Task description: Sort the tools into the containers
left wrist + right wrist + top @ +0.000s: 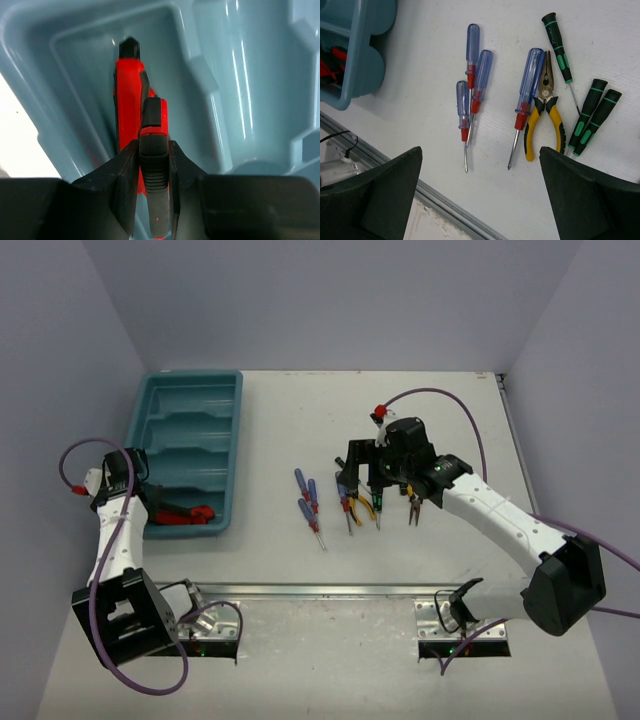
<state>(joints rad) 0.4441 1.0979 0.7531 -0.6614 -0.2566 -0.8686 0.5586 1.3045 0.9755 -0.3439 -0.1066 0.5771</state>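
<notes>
While my left gripper point(153, 150) clamps a red-handled tool point(152, 117) in the tray's point(190, 374) nearest compartment beside a second red tool point(129, 90), only the right wrist view lets me count four blue screwdrivers point(472, 55), yellow pliers point(545, 115) and three green-black screwdrivers point(557, 47) beneath the spread right gripper point(480, 150).

Glossy teal plastic tray point(240, 75); translucent blue screwdriver handles point(472, 42).

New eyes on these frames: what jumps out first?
The left gripper is clamped on a red tool in the nearest compartment of the tray, beside a second red tool. Next comes the unsorted row on the table under the open right gripper: blue screwdrivers, yellow pliers, green screwdrivers.
</notes>
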